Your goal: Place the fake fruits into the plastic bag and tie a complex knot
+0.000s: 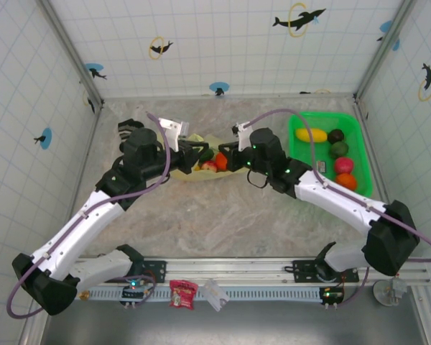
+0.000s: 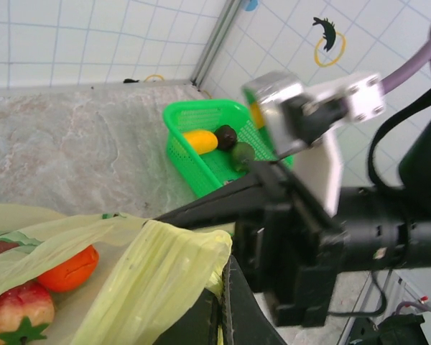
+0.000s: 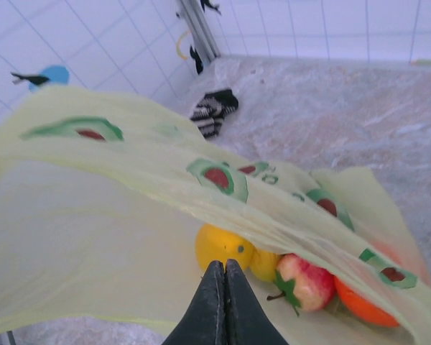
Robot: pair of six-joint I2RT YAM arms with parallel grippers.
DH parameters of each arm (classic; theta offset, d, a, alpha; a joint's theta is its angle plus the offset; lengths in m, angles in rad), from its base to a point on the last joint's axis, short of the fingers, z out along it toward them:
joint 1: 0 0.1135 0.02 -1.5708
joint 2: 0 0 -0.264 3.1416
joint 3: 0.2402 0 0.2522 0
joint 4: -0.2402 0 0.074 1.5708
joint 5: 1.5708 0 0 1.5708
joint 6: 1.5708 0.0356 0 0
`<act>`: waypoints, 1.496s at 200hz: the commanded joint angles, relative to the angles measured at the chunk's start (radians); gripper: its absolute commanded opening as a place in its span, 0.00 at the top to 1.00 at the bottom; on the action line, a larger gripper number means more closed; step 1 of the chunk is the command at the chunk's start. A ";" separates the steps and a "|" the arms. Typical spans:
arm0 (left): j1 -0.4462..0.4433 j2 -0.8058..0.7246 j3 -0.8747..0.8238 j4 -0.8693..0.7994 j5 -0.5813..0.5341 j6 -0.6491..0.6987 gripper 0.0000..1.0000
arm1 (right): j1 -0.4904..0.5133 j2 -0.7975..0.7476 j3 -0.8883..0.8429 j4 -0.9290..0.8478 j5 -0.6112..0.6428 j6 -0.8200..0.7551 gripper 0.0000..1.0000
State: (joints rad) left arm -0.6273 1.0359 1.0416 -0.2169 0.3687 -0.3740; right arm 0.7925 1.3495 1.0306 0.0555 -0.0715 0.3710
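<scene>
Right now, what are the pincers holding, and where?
Both pinch the bag at its mouth edge: the left pincer on a bunched fold, the right pincer seemingly on the near thin layer.

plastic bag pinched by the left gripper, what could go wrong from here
1. The left gripper is shut on a thin fold of the plastic bag; a hard pull might tear it or let it slip.
2. The right gripper is shut at the film, but whether it caught any is unclear; it may lift nothing.
3. The apple and orange lie near the open mouth and could roll out, while other fake fruits sit in the green tub.
</scene>
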 commanded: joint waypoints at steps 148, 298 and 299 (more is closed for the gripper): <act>-0.014 0.006 -0.020 0.039 0.095 0.010 1.00 | -0.636 -0.167 0.012 -0.647 0.464 0.012 0.32; -0.038 -0.038 -0.057 0.111 0.152 -0.032 1.00 | -0.886 0.110 -0.178 -0.581 0.492 0.111 0.15; -0.038 -0.039 -0.057 0.111 0.151 -0.031 1.00 | -0.886 0.113 -0.178 -0.579 0.491 0.109 0.15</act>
State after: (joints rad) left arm -0.6559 1.0225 0.9886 -0.1410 0.5056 -0.3985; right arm -0.0807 1.4105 0.8726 -0.5648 0.4152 0.4950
